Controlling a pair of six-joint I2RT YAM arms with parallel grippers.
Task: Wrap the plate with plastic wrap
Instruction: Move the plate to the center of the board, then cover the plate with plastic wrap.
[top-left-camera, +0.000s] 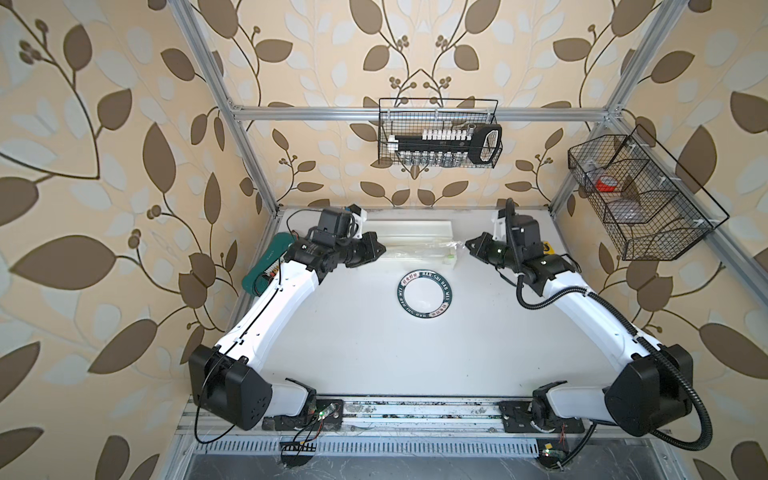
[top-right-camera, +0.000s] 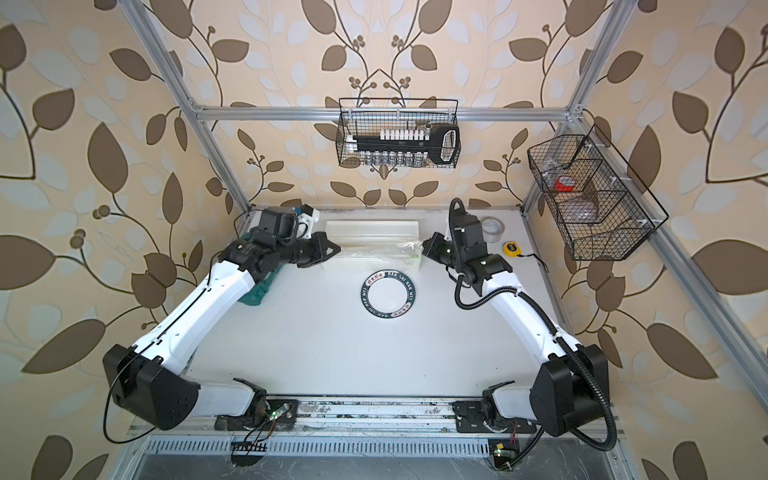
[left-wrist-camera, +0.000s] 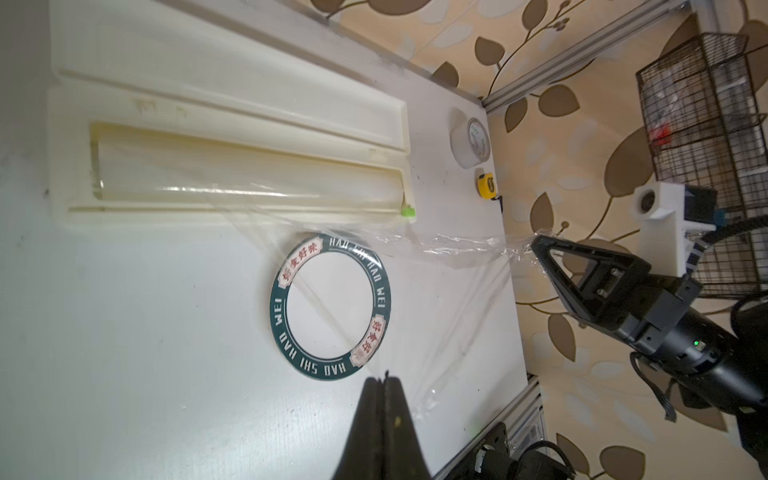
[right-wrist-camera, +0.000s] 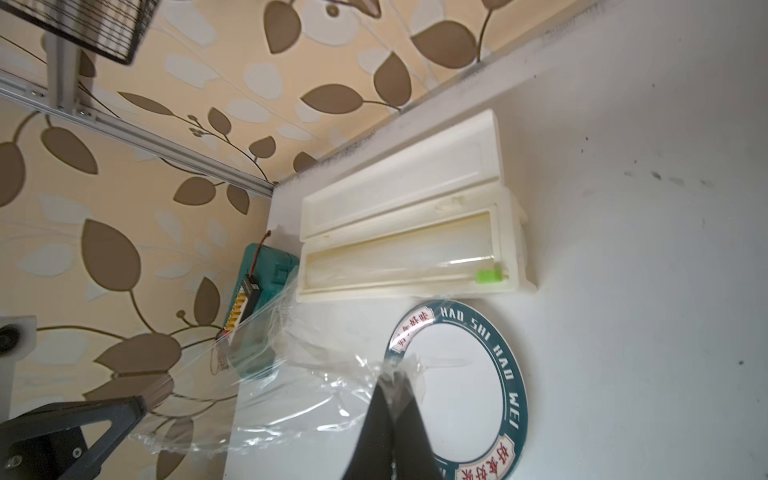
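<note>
The left gripper (left-wrist-camera: 384, 380) is pinching one corner of the wrap (left-wrist-camera: 457, 249), its jaws pressed together on the film. The right gripper (right-wrist-camera: 390, 378) is clamping the opposite corner, jaws likewise closed, with crinkled film bunching at its tip. Between them the wrap is stretching as a loose, glossy sheet, and its far edge is hanging free of the dispenser (top-left-camera: 411, 232). The dispenser is lying open along the far side of the table (top-left-camera: 353, 332), its green tab (right-wrist-camera: 488, 276) sitting at the end nearer the right gripper.

The plate (top-left-camera: 425, 296) is lying flat on the table just in front of the dispenser, roughly midway between the two grippers and a little nearer the arm bases than they are. In both top views its white centre and lettered rim are showing clearly, and the film is spanning along the dispenser's front edge rather than covering the plate. A tape roll (top-right-camera: 492, 226) and a yellow tape measure (top-right-camera: 512, 248) are sitting beyond the right gripper.
</note>
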